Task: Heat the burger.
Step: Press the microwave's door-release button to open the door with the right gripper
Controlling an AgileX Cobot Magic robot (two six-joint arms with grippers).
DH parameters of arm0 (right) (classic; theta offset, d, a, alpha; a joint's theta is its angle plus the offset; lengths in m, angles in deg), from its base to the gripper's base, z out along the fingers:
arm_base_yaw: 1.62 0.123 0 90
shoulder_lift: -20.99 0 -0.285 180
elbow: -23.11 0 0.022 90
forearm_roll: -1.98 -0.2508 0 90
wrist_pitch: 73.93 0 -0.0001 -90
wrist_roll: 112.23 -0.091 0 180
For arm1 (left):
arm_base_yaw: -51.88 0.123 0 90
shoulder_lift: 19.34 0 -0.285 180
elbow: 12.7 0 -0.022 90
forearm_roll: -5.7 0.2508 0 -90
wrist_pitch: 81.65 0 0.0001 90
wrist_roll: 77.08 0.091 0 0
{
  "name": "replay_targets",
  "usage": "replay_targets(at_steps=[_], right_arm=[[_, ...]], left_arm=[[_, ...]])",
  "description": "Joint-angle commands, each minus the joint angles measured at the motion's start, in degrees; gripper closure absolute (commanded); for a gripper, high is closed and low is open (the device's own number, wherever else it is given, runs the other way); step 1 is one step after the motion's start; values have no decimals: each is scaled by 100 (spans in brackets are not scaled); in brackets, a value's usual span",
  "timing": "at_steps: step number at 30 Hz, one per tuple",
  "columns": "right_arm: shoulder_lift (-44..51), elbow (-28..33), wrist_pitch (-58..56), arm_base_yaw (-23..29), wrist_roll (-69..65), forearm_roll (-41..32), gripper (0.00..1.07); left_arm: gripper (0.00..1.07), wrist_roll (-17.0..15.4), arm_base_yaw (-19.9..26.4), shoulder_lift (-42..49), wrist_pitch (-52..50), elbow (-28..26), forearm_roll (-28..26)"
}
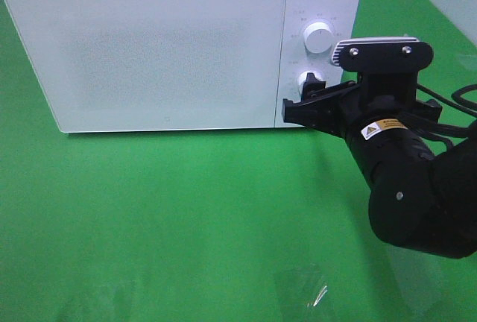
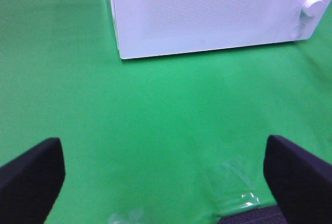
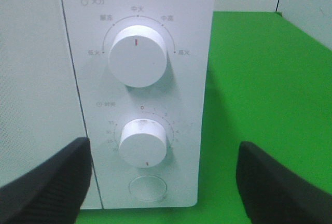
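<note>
**Item 1, microwave** [image 1: 149, 46]: we record a white unit standing at the back of the green tabletop [image 1: 186, 218]. Its frosted door [image 1: 156, 54] is closed and its control panel is on the right-hand side.

**Item 2, upper knob** [image 3: 138, 55]: white, with its red mark pointing straight up.

**Item 3, lower knob** [image 3: 143, 143]: white and smaller, with its red mark pointing downward.

**Item 4, round button** [image 3: 147, 189]: flush with the panel, just beneath the lower knob.

**Item 5, right tool** [image 3: 166, 182]: we find it close in front of the control panel, level with the lower knob. Its jaws stand wide and grip nothing. In the wrist view, one black finger [image 3: 44, 182] shows on either side of the knob, clear of it.

**Item 6, left tool** [image 2: 166, 177]: this one hangs over bare tabletop, well apart from the microwave. Its jaws are spread wide with nothing between them.

**Item 7, clear plastic scrap** [image 2: 233, 182]: it lies flat on the tabletop near the front edge.

**Item 8, burger**: it shows in none of our views, so we cannot tell where it sits.
</note>
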Motion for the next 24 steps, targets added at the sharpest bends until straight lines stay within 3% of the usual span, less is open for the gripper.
replay_targets(at_steps=[1, 2, 4, 9, 12, 13, 15, 17, 24], right_arm=[[0, -52, 189, 0, -1581, 80, 41], [0, -52, 189, 0, -1581, 80, 41], [0, -52, 52, 0, -3398, 80, 49], [0, -52, -97, 0, -4647, 80, 57], [0, -52, -241, 0, -5879, 80, 71], [0, -52, -241, 0, -5879, 80, 71], [0, -52, -304, 0, -6646, 80, 85], [0, -52, -344, 0, -6973, 80, 91], [0, -52, -602, 0, -7632, 69, 105]], left_arm=[[9, 17, -23, 126, -74, 23, -6], [9, 17, -23, 126, -74, 23, -6], [9, 17, -23, 126, -74, 23, -6], [9, 17, -23, 126, -74, 23, -6], [9, 17, -23, 126, -74, 23, -6], [9, 17, -23, 126, -74, 23, -6], [9, 17, -23, 126, -74, 23, -6], [9, 17, -23, 126, -74, 23, -6], [9, 17, -23, 126, -74, 23, -6]])
